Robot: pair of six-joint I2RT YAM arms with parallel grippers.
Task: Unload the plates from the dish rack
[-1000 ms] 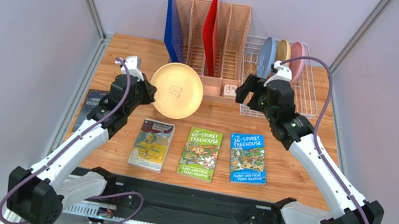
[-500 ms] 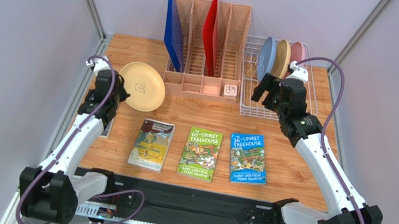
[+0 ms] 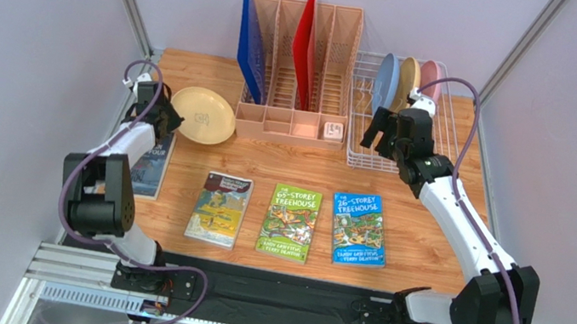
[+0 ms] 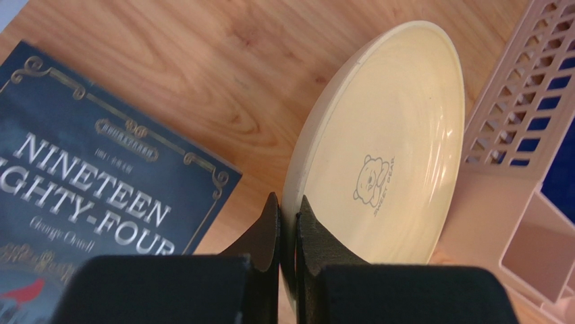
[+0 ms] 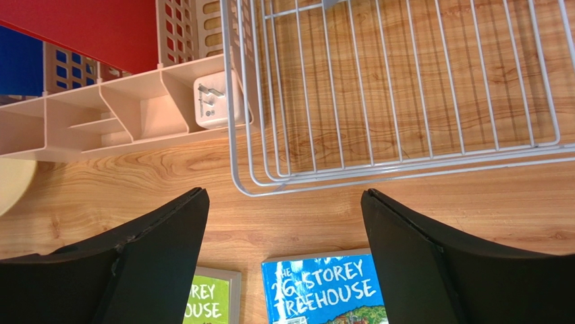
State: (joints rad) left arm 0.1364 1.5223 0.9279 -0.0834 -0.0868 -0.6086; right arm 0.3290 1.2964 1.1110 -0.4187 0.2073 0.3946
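Observation:
My left gripper is shut on the rim of a cream plate with a bear print, low over the table at the far left; the wrist view shows the fingers pinching the plate. The white wire dish rack stands at the back right and holds a grey-blue plate, a tan plate and a pink plate on edge. My right gripper is open and empty over the rack's front part; its view shows the rack wires.
A salmon-pink file organiser with a blue board and a red board stands left of the rack. Three books lie in a row mid-table. A dark book lies by the left edge.
My left gripper has carried the cream plate further left and down toward the table. My right gripper has shifted slightly right and down over the rack, still open.

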